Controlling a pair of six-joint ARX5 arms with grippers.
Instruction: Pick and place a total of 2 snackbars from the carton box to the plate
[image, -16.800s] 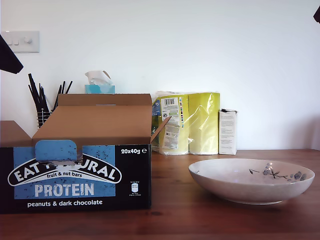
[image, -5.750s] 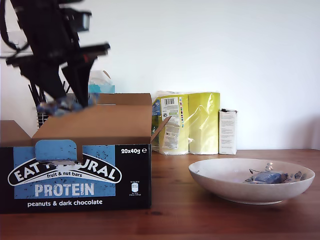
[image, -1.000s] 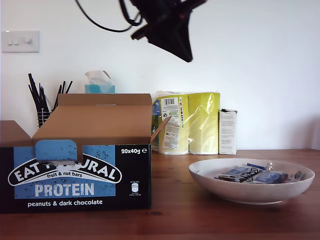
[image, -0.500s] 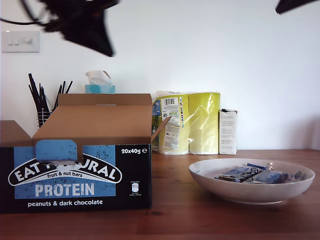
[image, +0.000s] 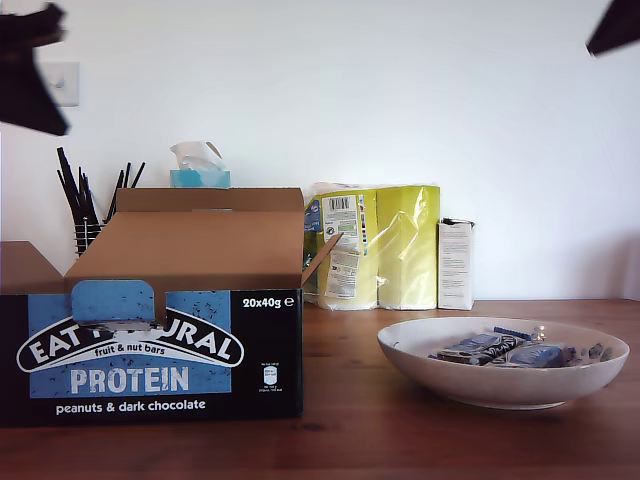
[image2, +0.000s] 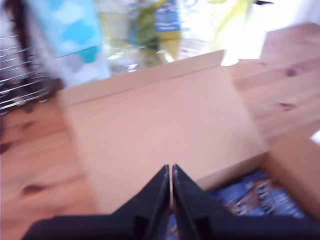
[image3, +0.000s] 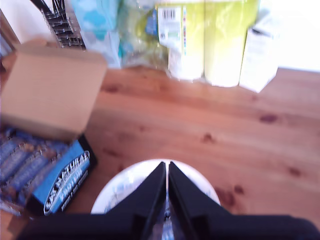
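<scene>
My first hand (image2: 171, 186) pinched together, empty, above carton box (image: 160, 350). My second hand (image3: 167, 186) together too, over plate (image: 440, 375). Snackbars in plate; job looks done, keep both hands up, clear.

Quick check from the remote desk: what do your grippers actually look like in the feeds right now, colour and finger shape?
My first gripper and my second gripper look alike: matte black, with two long flat fingers tapering to narrow tips from a wider black base. I see no markings, labels or cables in the wrist views. In the exterior view only black fragments of the arms show at the upper corners, too little to describe.
</scene>
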